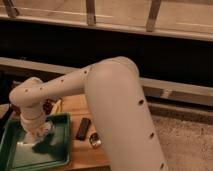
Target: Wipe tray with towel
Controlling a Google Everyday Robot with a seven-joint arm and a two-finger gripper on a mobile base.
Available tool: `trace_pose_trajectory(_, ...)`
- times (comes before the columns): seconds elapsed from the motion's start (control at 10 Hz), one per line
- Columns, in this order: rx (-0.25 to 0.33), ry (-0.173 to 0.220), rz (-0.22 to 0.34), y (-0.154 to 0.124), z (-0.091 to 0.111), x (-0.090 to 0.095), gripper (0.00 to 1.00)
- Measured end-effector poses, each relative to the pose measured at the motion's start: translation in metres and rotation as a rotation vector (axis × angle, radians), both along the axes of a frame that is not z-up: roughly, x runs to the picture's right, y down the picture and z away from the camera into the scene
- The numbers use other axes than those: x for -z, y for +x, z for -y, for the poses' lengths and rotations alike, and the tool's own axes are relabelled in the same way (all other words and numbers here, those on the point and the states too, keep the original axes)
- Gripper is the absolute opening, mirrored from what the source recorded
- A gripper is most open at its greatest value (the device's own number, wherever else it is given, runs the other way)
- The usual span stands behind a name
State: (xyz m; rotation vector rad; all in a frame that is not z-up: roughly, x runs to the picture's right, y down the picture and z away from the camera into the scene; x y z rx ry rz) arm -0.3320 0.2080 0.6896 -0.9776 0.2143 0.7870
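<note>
A green tray (56,154) lies on the wooden table (85,155) at the lower left. A white towel (33,143) is bunched at my gripper above the tray's floor, left of its middle. My gripper (36,137) points down from the thick white arm (100,95) and hovers with the towel over the tray. The wrist covers the place where it meets the cloth.
A flat black rectangular object (83,128) lies on the table just right of the tray. A small shiny metal object (94,141) lies in front of it. A yellow item (57,106) and a dark red one (48,106) sit behind the tray, partly hidden by the arm.
</note>
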Motion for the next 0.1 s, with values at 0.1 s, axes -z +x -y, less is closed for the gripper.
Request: trace_pose_trajectory(0.1, 0.001, 0.002, 0.013, -0.0097, 0.0031, -0.0003, 0.0)
